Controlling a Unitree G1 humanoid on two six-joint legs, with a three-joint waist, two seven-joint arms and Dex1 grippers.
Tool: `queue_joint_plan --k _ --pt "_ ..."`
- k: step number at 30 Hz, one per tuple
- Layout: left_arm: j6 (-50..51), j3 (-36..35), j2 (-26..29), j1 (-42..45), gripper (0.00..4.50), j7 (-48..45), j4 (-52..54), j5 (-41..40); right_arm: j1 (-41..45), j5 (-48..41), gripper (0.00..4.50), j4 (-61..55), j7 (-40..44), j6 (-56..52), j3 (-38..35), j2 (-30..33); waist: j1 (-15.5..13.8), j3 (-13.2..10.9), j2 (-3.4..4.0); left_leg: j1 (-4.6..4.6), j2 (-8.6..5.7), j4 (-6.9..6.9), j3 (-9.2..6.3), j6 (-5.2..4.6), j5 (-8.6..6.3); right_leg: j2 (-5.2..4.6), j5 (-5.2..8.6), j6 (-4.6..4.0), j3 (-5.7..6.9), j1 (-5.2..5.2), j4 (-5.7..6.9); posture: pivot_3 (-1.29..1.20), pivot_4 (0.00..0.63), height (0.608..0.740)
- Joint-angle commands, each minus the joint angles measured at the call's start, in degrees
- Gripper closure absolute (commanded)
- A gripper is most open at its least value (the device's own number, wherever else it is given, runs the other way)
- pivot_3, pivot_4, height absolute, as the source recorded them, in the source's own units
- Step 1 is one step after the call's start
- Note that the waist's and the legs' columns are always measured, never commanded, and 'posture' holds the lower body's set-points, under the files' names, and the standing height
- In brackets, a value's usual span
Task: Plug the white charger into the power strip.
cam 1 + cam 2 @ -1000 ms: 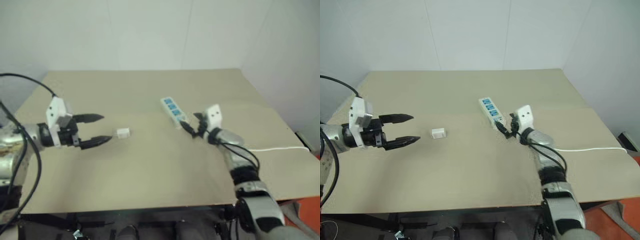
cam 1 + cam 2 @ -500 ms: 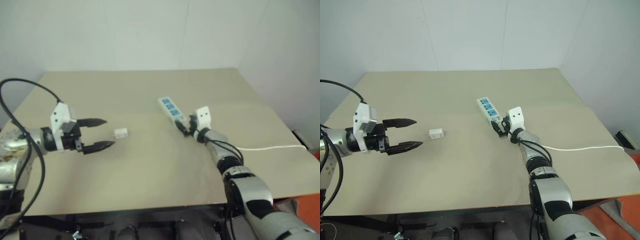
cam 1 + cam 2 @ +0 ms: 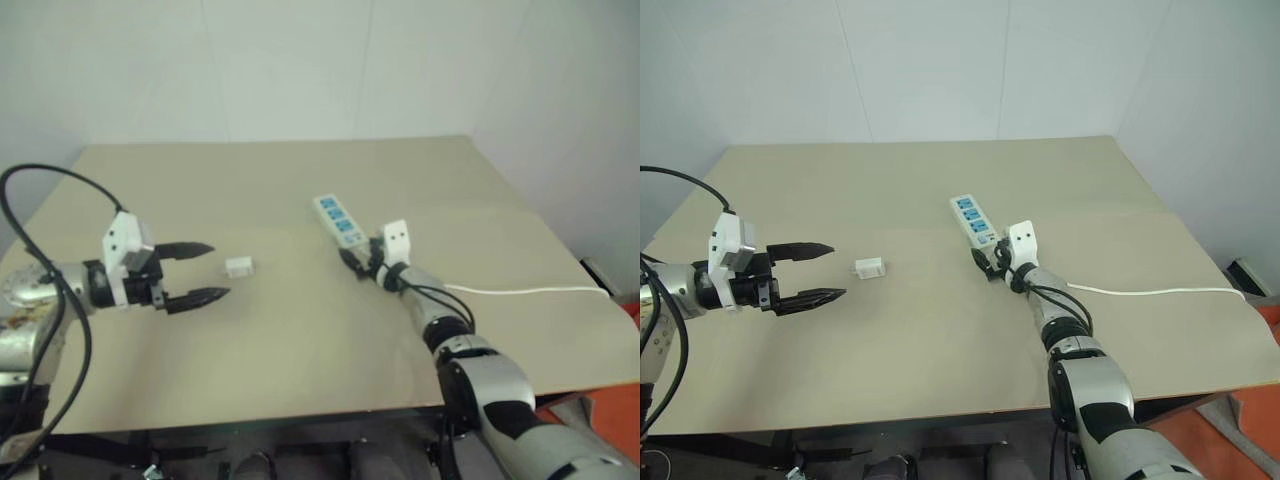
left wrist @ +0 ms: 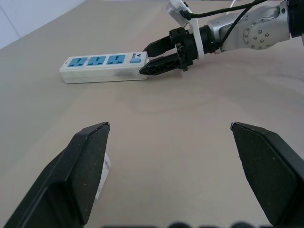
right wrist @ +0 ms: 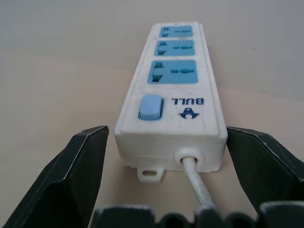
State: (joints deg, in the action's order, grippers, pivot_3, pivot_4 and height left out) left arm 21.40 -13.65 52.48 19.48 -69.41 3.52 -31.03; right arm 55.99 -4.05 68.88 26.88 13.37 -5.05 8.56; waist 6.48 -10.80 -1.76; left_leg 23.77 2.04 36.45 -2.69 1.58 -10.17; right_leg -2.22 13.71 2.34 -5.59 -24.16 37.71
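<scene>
The power strip (image 3: 337, 221) lies flat at mid table, its three blue sockets and switch (image 5: 151, 106) facing up. My right gripper (image 3: 983, 262) is open and level at the strip's cord end, one black finger (image 5: 80, 166) on each side of that end, close to its walls. The white charger (image 3: 238, 266) rests on the table well to the left of the strip. My left gripper (image 3: 215, 270) hovers open just left of the charger and holds nothing. In the left wrist view the strip (image 4: 102, 67) and the right gripper (image 4: 142, 59) lie ahead.
The strip's thin white cord (image 3: 520, 291) trails right across the tan table (image 3: 940, 350) to its right edge. A black cable (image 3: 40, 190) loops over my left arm. A white wall stands behind the table's far edge.
My right gripper has slid down and left along the cord to the strip's cord end and now straddles it. The left gripper has sunk slightly and moved a little toward the charger; the charger and strip have stayed put.
</scene>
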Motion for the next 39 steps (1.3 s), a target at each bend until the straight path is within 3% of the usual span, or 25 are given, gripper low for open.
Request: queue_joint_plan --k 1,9,19,23,28,32,39 --pt "-1.6 -0.31 -0.02 0.33 0.03 -0.01 -0.05 0.5 1.97 1.67 0.0 1.0 -4.51 2.04 0.36 -1.61 0.45 0.0 0.0 0.0 0.0 -0.01 0.0 0.0 0.0 0.0 0.0 0.0 0.0 0.0 0.0 0.0 0.15 0.74" --pt "-1.94 0.72 -0.93 1.21 0.03 0.67 -0.73 1.59 3.81 3.51 0.0 3.8 -14.53 2.65 -0.44 -5.28 0.87 0.0 0.0 -0.03 -0.01 -0.01 -0.07 0.02 0.01 0.02 -0.01 -0.01 0.0 0.0 0.08 0.0 0.15 0.74" --pt "-2.9 1.89 -2.1 1.3 0.03 1.06 -1.42 2.71 4.57 2.31 0.0 4.87 -17.36 2.05 -3.0 -6.37 0.74 0.0 0.0 -0.04 -0.01 -0.01 -0.08 0.02 0.02 0.02 -0.01 -0.01 0.0 0.0 0.1 0.0 0.15 0.74" --pt "-3.13 2.27 -2.88 1.9 0.0 1.54 -1.66 2.98 4.56 3.41 1.08 5.22 -18.99 2.85 -2.71 -6.56 0.76 0.0 0.0 -0.04 -0.01 -0.01 -0.08 0.02 0.02 0.03 -0.01 -0.01 0.0 0.0 0.11 0.0 0.15 0.74" --pt "-3.17 2.25 -2.83 1.84 0.0 1.46 -1.45 3.04 4.29 5.14 1.07 5.22 -19.33 3.89 -1.45 -6.29 0.75 0.0 0.0 -0.05 -0.01 -0.01 -0.09 0.02 0.02 0.03 -0.01 -0.01 0.0 0.0 0.11 0.0 0.15 0.74" --pt "-2.76 1.3 -1.96 1.65 0.0 0.93 -0.76 2.39 2.31 5.91 1.07 3.67 -13.48 7.01 -0.12 -4.51 0.74 0.0 0.0 -0.04 -0.02 -0.01 -0.08 0.02 0.02 0.03 -0.01 -0.01 0.0 -0.01 0.1 0.0 0.15 0.74" --pt "-2.33 0.48 -0.23 3.24 0.0 0.05 -1.09 1.61 -6.21 0.05 1.07 -8.05 7.33 7.88 -1.68 4.82 -0.19 0.0 0.0 0.03 -0.04 -0.1 -0.09 0.02 0.02 -0.01 0.0 0.0 0.04 0.03 -0.11 0.0 0.15 0.74"
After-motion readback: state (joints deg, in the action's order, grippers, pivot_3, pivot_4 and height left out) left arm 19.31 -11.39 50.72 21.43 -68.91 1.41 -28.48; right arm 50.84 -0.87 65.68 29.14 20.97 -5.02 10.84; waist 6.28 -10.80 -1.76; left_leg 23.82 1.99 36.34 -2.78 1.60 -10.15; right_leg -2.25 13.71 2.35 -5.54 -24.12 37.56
